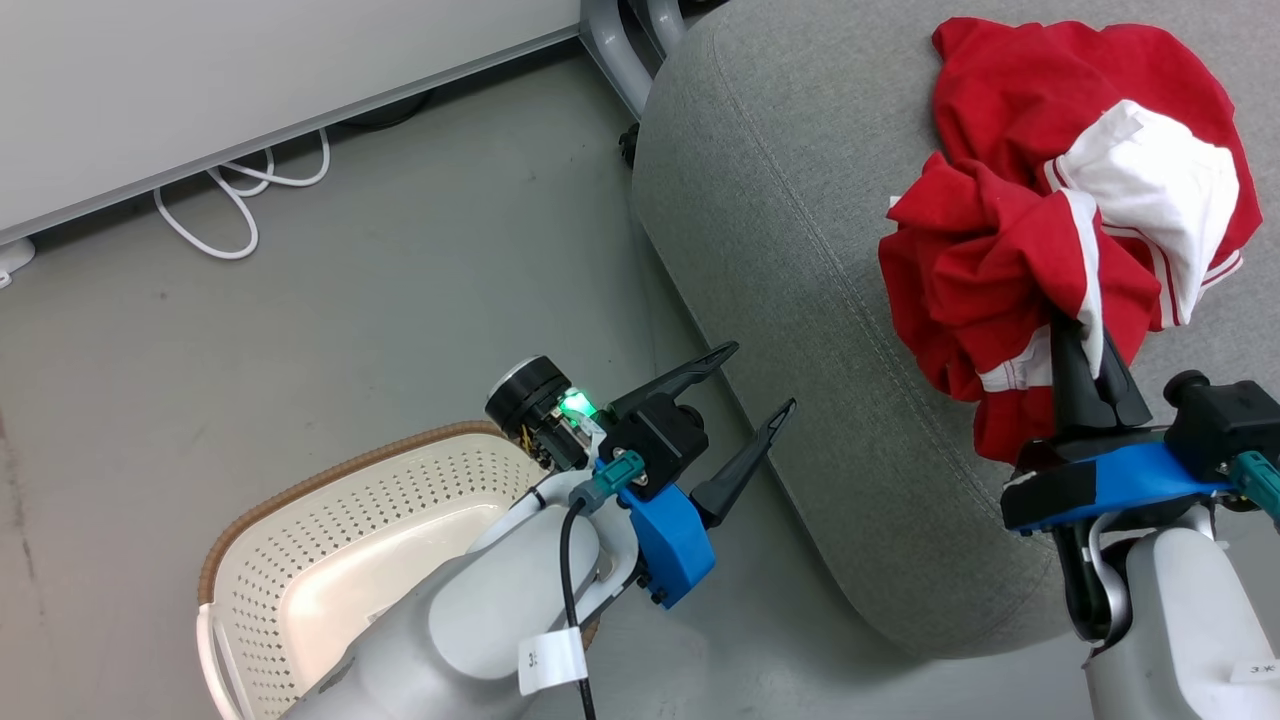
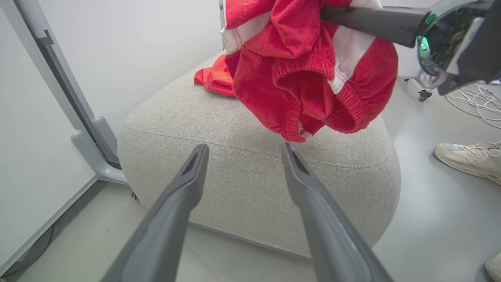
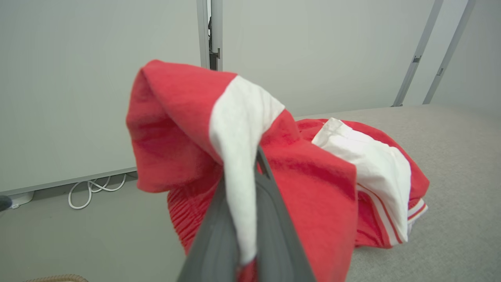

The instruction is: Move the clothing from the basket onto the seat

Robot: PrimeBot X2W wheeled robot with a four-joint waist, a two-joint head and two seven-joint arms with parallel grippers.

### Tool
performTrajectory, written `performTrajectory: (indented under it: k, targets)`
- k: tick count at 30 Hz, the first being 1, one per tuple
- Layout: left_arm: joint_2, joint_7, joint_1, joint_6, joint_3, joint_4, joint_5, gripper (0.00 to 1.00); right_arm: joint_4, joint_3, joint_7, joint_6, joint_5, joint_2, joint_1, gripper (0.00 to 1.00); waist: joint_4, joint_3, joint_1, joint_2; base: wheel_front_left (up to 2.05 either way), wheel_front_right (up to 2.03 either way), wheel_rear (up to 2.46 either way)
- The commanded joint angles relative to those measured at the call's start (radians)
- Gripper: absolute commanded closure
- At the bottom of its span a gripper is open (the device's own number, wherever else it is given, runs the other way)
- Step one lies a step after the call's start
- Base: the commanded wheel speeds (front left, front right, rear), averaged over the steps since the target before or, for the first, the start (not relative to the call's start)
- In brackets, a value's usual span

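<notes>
Red fabric with a white panel, one garment (image 1: 985, 270), is hanging pinched between the closed fingers of my right gripper (image 1: 1085, 350), bunching around their tips above the grey seat (image 1: 800, 250). Just beyond those tips I am seeing the second garment (image 1: 1010, 80) lying crumpled on the seat. My left gripper (image 1: 763, 375) is hovering with its fingers spread wide and gripping nothing — the seat's rounded edge is lying just ahead of it, the basket (image 1: 330, 530) sitting right behind it on the floor (image 1: 350, 300).
</notes>
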Motion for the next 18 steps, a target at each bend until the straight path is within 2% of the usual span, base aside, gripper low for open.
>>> performTrajectory:
  k: [1, 12, 18]
  targets:
    - [0.000, -0.005, 0.005, -0.001, -0.001, -0.004, 0.000, 0.00, -0.009, -0.004, -0.004, 0.000, -0.003, 0.004, 0.014, 1.00, 0.000, 0.000, 0.0000, 0.0000, 0.00, 0.00, 0.00]
    - [0.024, -0.005, -0.030, 0.007, 0.025, -0.021, 0.028, 0.00, -0.039, -0.016, -0.004, 0.000, -0.010, 0.007, -0.092, 1.00, -0.014, 0.055, 0.0000, 0.0000, 0.00, 0.00, 0.00]
    - [0.048, -0.005, -0.059, 0.007, 0.034, -0.049, 0.053, 0.00, -0.072, -0.061, -0.004, 0.000, -0.015, -0.046, -0.240, 1.00, -0.016, 0.142, 0.0000, 0.0000, 0.00, 0.00, 0.00]
